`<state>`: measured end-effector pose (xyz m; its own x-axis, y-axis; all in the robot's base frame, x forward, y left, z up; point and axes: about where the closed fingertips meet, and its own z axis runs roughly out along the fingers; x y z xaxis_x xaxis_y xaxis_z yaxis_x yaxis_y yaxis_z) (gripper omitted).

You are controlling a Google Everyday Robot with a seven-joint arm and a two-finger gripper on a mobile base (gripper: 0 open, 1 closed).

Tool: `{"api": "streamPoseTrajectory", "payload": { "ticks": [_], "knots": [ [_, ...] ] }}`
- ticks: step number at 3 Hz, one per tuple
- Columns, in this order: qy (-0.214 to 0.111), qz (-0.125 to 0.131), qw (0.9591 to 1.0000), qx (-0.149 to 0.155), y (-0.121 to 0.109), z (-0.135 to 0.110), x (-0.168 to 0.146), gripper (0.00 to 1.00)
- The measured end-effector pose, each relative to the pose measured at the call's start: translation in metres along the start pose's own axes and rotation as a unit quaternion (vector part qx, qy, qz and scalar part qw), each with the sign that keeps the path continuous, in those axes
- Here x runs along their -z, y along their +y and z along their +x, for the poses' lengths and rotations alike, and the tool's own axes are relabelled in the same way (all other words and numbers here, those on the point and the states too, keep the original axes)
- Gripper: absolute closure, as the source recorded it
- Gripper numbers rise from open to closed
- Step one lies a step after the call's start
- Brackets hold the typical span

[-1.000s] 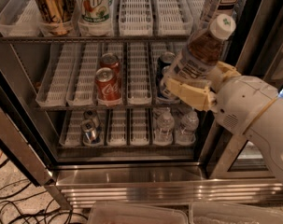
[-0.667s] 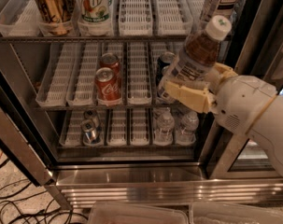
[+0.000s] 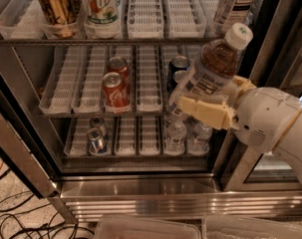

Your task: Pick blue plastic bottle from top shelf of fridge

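My gripper (image 3: 204, 109) is shut on the blue plastic bottle (image 3: 213, 66), a clear bottle of dark brown tea with a white cap. I hold it tilted, cap up and to the right, outside the fridge (image 3: 140, 193) in front of the right end of the middle rack. It is below the top shelf (image 3: 110, 42). A second tea bottle with the same label (image 3: 236, 0) stands at the right end of the top shelf.
A gold can (image 3: 56, 5) and a green-and-white can (image 3: 101, 4) stand on the top shelf at left. Red cola cans (image 3: 113, 86) and blue cans (image 3: 177, 66) are on the middle rack; small water bottles (image 3: 177, 133) and cans (image 3: 96, 134) below. Cables (image 3: 21, 218) lie on the floor at left.
My gripper and the bottle have sunk a little in front of the middle rack, still shut on it. Nothing else in the fridge has moved.
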<state>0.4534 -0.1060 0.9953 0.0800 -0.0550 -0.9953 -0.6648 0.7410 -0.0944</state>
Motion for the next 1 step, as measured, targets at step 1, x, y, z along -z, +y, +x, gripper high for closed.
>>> {"api": "streamPoseTrajectory", "payload": {
  "ticks": [1],
  "knots": [
    [-0.004, -0.042, 0.9991, -0.005, 0.0230, -0.0028, -0.0008, 1.00]
  ]
}}
